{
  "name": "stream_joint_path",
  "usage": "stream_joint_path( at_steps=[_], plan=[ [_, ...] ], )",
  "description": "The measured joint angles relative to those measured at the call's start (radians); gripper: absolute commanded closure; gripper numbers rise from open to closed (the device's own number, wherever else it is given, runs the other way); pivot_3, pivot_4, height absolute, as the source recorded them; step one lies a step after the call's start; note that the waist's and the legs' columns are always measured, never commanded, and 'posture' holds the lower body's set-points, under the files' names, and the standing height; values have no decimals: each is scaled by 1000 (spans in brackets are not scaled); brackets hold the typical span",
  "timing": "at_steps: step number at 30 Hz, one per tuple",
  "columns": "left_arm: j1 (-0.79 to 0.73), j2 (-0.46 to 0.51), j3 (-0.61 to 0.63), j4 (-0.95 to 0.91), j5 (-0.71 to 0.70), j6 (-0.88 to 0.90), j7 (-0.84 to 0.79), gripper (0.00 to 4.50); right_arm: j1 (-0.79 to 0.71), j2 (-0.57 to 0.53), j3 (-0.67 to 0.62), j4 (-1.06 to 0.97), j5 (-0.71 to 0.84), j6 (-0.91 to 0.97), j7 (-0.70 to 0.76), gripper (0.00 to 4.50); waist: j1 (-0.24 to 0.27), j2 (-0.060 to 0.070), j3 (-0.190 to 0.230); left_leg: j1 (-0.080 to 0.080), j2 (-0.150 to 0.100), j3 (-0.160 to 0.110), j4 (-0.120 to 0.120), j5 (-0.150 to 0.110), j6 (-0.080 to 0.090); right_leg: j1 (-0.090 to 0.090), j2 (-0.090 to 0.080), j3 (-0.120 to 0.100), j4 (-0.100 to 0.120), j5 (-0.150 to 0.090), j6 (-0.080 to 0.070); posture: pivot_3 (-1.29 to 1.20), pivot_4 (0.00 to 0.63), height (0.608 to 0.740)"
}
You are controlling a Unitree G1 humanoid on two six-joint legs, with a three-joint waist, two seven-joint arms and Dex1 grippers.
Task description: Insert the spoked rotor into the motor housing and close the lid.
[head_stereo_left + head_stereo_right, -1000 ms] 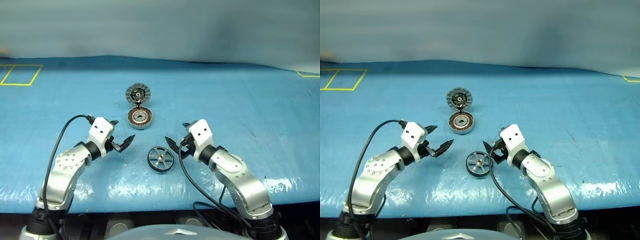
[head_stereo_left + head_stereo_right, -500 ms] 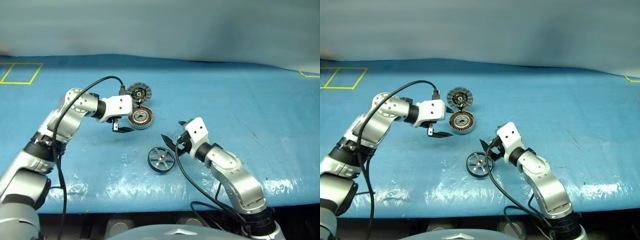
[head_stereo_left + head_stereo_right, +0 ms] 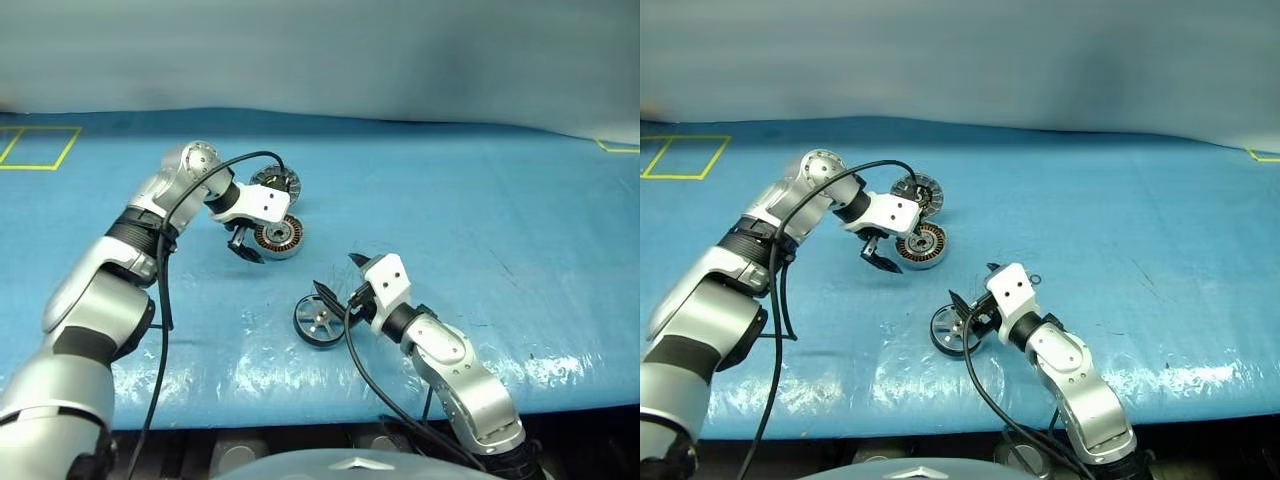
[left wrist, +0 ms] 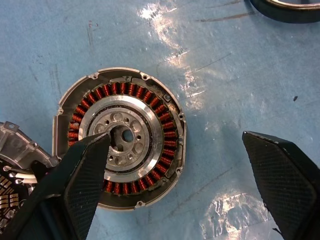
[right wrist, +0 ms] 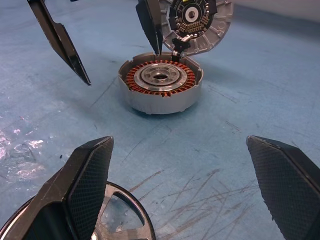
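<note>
Left tool (image 3: 246, 250) angled downward, right tool (image 3: 337, 283) near level (both spread wide).

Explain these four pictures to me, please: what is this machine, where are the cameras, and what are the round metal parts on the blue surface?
This is a humanoid robot with two arms, each ending in a gripper of two black fingers. Two pictures come from cameras in its head, looking down over its arms. The other two come from a camera on each wrist, looking along that gripper's fingers.

On the blue table lie the parts of a small motor. The motor housing is the round grey shell with copper coils inside. The lid stands open, joined to its far edge. The spoked rotor, a dark wheel with silver spokes, lies nearer the robot.

The left gripper points down beside the housing. The right gripper is level, just by the rotor. Both are open and hold nothing.
</note>
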Motion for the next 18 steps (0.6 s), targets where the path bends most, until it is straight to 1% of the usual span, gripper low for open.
stream_joint_path(
  at_steps=[6, 12, 18],
  plan=[
    [-14, -25, -1, 46, 43, -25, -16, 0, 3, 12, 5, 0, -4, -5, -3, 20, 0, 0, 0, 0, 0, 0, 1, 0, 0, 0, 0, 0, 2, 0, 0, 0, 150, 740],
    [-18, -69, -2, 132, 94, -30, 16, 0, 2, 21, 12, 0, -19, -18, -3, 20, 2, 0, 0, 0, 0, -2, 4, 0, 0, -4, 1, 0, 12, -3, -1, 0, 150, 740],
    [-30, -102, -2, 186, 130, -44, 34, 0, 2, 26, 13, 0, -22, -19, -2, 20, 0, -1, 0, -2, 0, -2, 7, 0, 0, -5, 2, 0, 14, -3, 0, 0, 150, 740]
  ],
)
